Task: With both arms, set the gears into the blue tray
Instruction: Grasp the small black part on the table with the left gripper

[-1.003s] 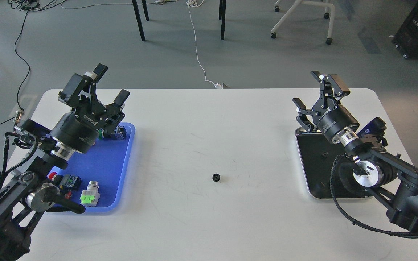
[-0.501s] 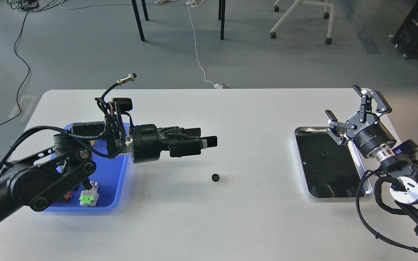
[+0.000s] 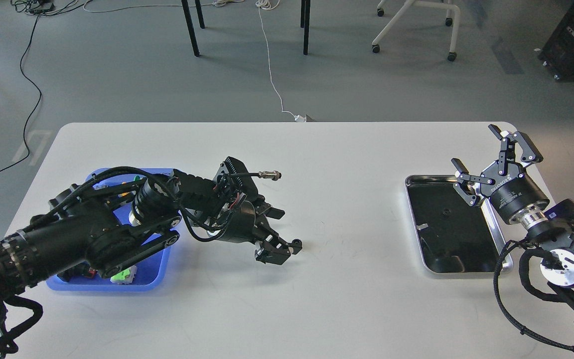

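One small black gear (image 3: 296, 244) lies on the white table near its middle. My left gripper (image 3: 278, 251) reaches down and to the right from over the blue tray (image 3: 153, 279); it is open, with its fingertips still a little above the table, near the gear. A second tiny gear (image 3: 445, 212) rests in the silver-rimmed black tray (image 3: 466, 267) at the right. My right gripper (image 3: 486, 160) hangs open above that tray's far right corner, holding nothing. My left arm hides much of the blue tray.
Push-button switches lie in the blue tray, among them a green-capped one (image 3: 121, 273) at its near edge. A cable connector (image 3: 267, 175) sticks out from my left wrist. Chair legs and cables are on the floor beyond the table's far edge.
My left gripper has swung down and right from above the blue tray toward the gear on the table. My right gripper moved right, off the black tray's middle. The gear has not moved.
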